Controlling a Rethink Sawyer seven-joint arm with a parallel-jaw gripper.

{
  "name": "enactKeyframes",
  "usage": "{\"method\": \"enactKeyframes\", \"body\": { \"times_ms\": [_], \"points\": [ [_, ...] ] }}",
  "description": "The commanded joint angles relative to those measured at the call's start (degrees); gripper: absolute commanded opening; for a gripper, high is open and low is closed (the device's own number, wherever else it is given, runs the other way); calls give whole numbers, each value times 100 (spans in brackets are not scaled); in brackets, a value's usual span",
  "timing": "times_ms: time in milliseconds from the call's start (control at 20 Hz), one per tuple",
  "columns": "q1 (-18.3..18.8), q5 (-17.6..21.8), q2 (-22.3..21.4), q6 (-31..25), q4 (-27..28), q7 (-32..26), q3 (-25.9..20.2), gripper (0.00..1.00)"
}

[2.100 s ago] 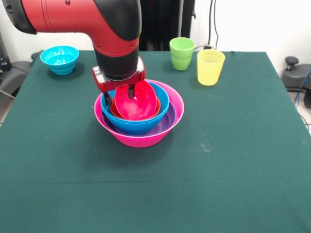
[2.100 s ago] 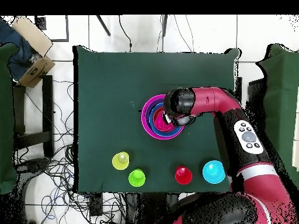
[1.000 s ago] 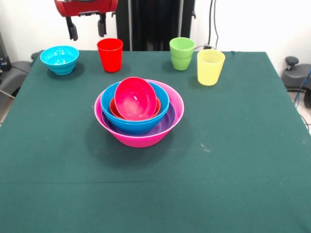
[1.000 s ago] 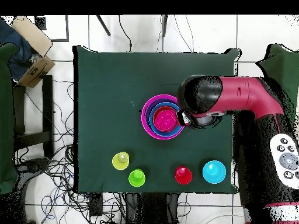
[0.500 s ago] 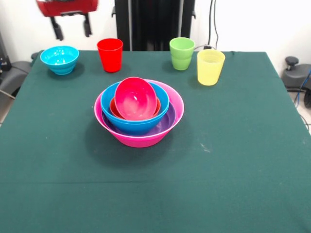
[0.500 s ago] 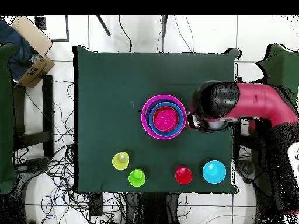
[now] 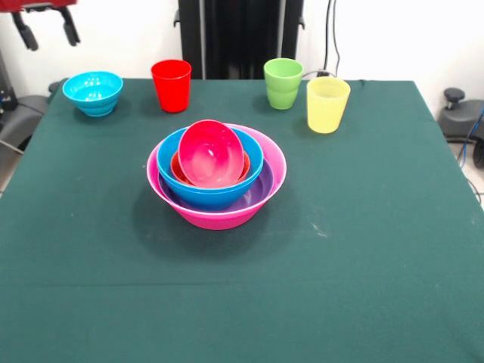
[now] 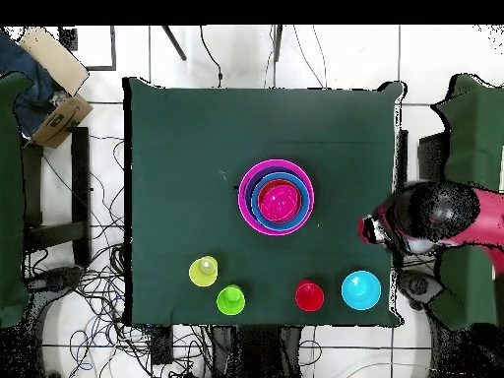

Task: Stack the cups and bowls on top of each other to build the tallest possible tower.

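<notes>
The tower stands mid-table: the pink bowl holds the purple bowl, a blue bowl, the orange bowl's rim and, tilted on top, the magenta-red bowl. The cyan bowl, red cup, green cup and yellow cup stand apart along the far edge. My gripper hangs open and empty, high at the top left, higher and nearer the front camera than the cyan bowl. In the overhead view the pink bowl's rim rings the pile, and the arm reaches in over the table's right edge.
In the overhead view the cyan bowl, red cup, green cup and yellow cup line the table's bottom edge. Cardboard boxes and cables lie on the floor at the left.
The gripper let go of the magenta-red bowl on the pile, rose, and swung left in the front view, past the red cup and cyan bowl to just inside the table's edge.
</notes>
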State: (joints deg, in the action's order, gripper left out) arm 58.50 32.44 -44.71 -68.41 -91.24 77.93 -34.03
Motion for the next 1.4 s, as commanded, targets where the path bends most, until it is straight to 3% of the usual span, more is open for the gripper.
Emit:
{"method": "enactKeyframes", "body": {
  "times_ms": [50,500,1050,1400],
  "points": [
    [-54,575,174,293,-478,-1959,-509,100],
    [-197,832,565,548,-401,-1428,-443,100],
    [-195,992,996,789,-243,-1231,-401,100],
    [-192,960,1078,623,-78,-1321,-422,100]
  ]
}}
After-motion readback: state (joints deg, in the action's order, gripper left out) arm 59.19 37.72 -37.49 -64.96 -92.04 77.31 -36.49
